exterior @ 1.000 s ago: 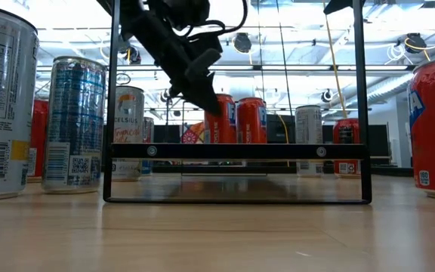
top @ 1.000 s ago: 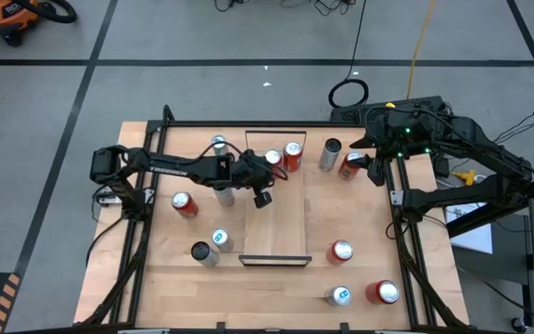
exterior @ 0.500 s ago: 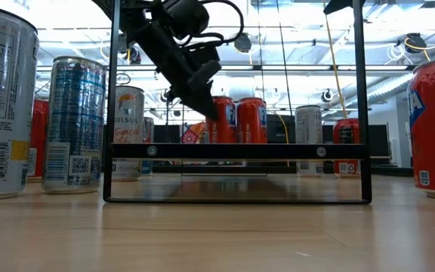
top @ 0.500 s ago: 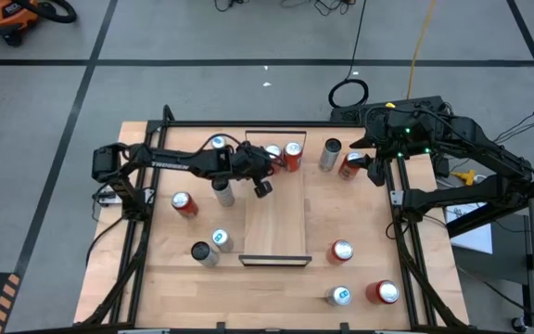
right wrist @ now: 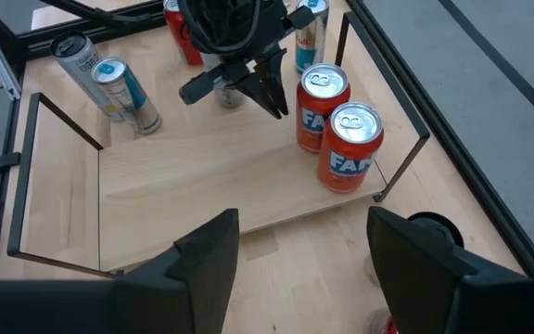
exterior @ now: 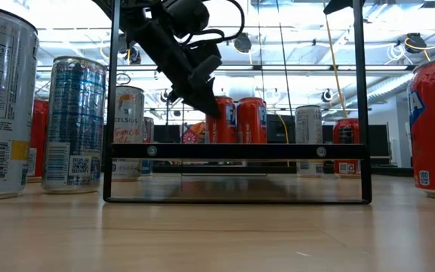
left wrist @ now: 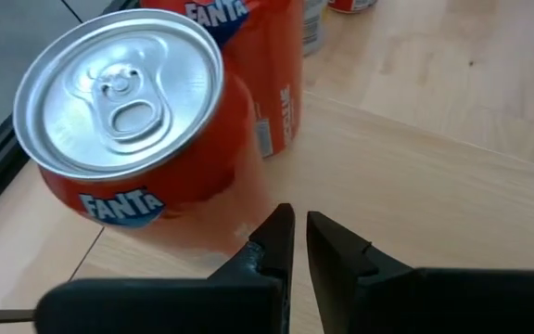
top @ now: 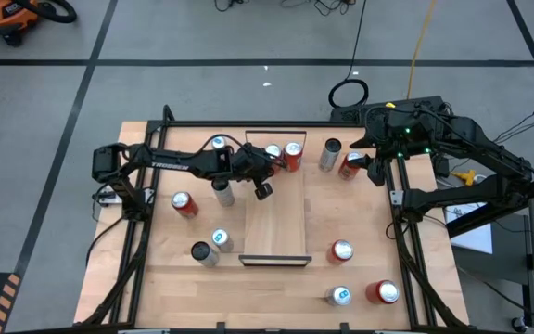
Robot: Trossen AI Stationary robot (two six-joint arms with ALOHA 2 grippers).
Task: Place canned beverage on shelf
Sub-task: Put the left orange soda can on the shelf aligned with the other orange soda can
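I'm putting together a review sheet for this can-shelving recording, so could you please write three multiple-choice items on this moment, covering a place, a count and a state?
1. Where is the left gripper?
A. above the shelf, beside the orange cans
B. at the table's near right corner
C. off the table

2. How many orange cans stand on the shelf?
A. none
B. two
C. five

3. How are the left gripper's fingers?
A. wide open
B. closed round a can
C. shut, holding nothing

Answers:
1 A, the high view shows it over the board's far end.
2 B, two orange cans show in the right wrist view.
3 C, the left wrist view shows the fingers together beside the can.
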